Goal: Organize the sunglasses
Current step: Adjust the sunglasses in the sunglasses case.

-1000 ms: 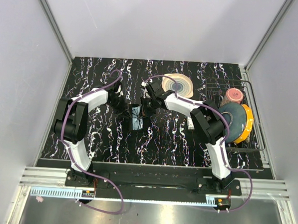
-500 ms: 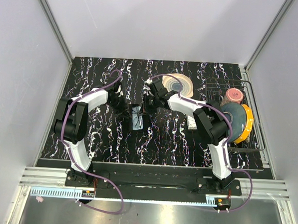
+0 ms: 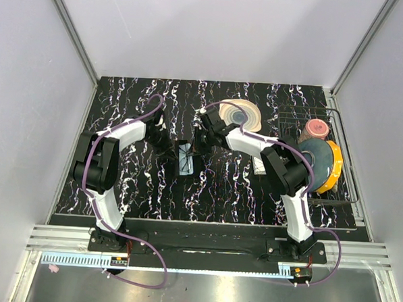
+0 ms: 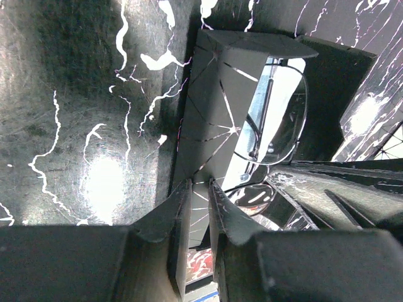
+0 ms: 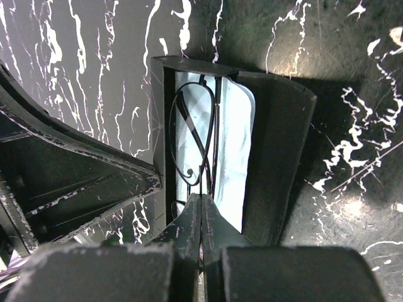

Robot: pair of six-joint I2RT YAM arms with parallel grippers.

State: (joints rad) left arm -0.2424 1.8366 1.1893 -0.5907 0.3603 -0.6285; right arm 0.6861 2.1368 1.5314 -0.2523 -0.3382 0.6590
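A black folding case (image 3: pixel 185 159) lies open at the table's middle. The sunglasses (image 5: pixel 198 135) lie inside it on the pale lining, with thin dark wire rims and arms; they also show in the left wrist view (image 4: pixel 272 113). My left gripper (image 3: pixel 174 149) is at the case's left side, and in its wrist view (image 4: pixel 198 196) it is shut on the case's thin side wall (image 4: pixel 214 107). My right gripper (image 3: pixel 198 149) is at the case's right side. In its wrist view (image 5: pixel 201 204) the fingers are pressed together on a thin arm of the sunglasses.
A white oblong box (image 3: pixel 258 167) lies right of the case beside the right arm. A round tan disc (image 3: pixel 241 115) sits at the back. A wire rack (image 3: pixel 349 176) at the right holds plates (image 3: pixel 320 164) and a pink cup (image 3: pixel 316 126).
My right gripper has drawn slightly toward the back. The left arm has held still.
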